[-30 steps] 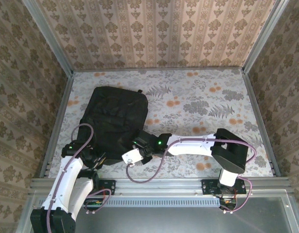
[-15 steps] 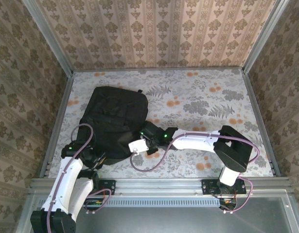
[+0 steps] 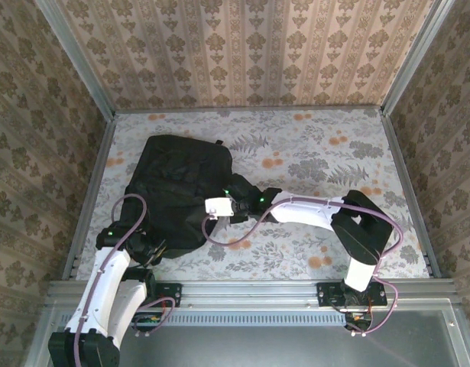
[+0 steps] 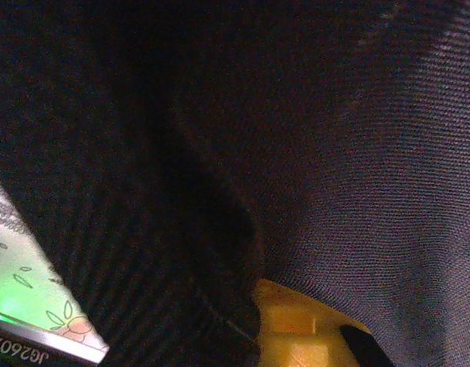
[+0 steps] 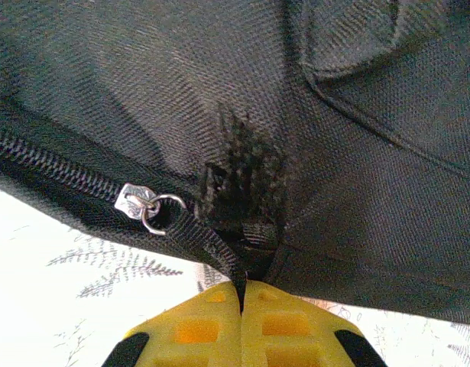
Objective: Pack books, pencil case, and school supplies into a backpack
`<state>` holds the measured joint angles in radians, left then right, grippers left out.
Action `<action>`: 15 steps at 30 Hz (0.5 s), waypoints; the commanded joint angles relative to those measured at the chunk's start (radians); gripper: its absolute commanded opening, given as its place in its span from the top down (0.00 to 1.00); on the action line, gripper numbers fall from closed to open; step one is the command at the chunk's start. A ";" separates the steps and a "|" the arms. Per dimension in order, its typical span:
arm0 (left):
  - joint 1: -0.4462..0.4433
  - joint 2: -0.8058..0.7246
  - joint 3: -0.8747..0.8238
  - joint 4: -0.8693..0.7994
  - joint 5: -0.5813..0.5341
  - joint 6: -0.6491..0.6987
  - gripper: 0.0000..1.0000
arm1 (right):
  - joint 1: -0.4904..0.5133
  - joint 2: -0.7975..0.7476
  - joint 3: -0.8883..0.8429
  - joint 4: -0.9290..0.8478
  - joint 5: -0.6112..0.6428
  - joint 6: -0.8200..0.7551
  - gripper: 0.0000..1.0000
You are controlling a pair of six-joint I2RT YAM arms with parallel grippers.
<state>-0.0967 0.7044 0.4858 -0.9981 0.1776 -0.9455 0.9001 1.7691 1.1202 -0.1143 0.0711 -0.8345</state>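
We see the right arm point(image 3: 311, 212) reaching low across the desk point(image 3: 319, 153) from its base at the near right. Its wrist is laid against the right edge of the backpack point(image 3: 181, 187). In the right wrist view the right pincer point(image 5: 241, 289) is clenched, yellow fingers pressed flat together on a black webbing tab point(image 5: 212, 243) of the backpack. The tab runs up to a silver zip slider point(image 5: 141, 205) on a coarse-toothed zip.

The left arm point(image 3: 105, 287) bends up from the near left corner, and the left pincer point(image 3: 154, 247) is tucked against the backpack's near edge. It is clenched too. Its yellow finger point(image 4: 292, 336) sits hard against dark fabric, but we cannot tell whether cloth is caught in it.

The backpack lies on the left half of the desk, close to the left metal rail point(image 3: 89, 191). To its right the floral cloth runs open to the far and right rails.

The backpack is soft, black and ribbed, with stitched seams and slack folds.
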 commanded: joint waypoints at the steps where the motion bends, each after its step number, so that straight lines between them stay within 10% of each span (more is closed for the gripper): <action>1: 0.001 -0.011 -0.007 -0.006 -0.031 0.031 1.00 | -0.034 0.020 0.039 0.036 0.151 0.089 1.00; 15: -0.449 0.235 0.191 0.288 0.120 0.234 0.98 | -0.103 -0.175 -0.167 0.186 0.156 0.492 1.00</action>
<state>-0.4683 0.9016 0.6003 -0.8162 0.2306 -0.8116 0.8104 1.6646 1.0019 0.0097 0.2077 -0.4805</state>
